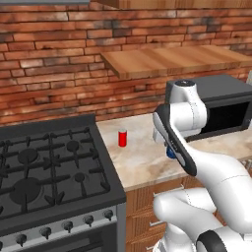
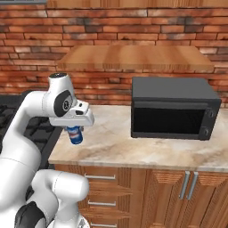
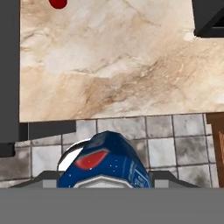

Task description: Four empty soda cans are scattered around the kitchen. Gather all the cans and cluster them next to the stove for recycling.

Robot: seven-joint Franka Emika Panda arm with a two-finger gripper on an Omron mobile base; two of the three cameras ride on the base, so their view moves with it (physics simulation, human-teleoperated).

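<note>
Item: blue soda can with a red mark, pinched in the gripper, carried above the front edge of the marble counter. Item: red soda can, upright on the counter just beside the stove, at roughly 11 o'clock from the gripper in the hand view. Microwave at 1 o'clock there.

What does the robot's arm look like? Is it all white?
Mostly. The arm is made of smooth, rounded glossy white shells with dark bands at its joints and a round grey cap on top of one joint. The hand is a white boxy block.
</note>
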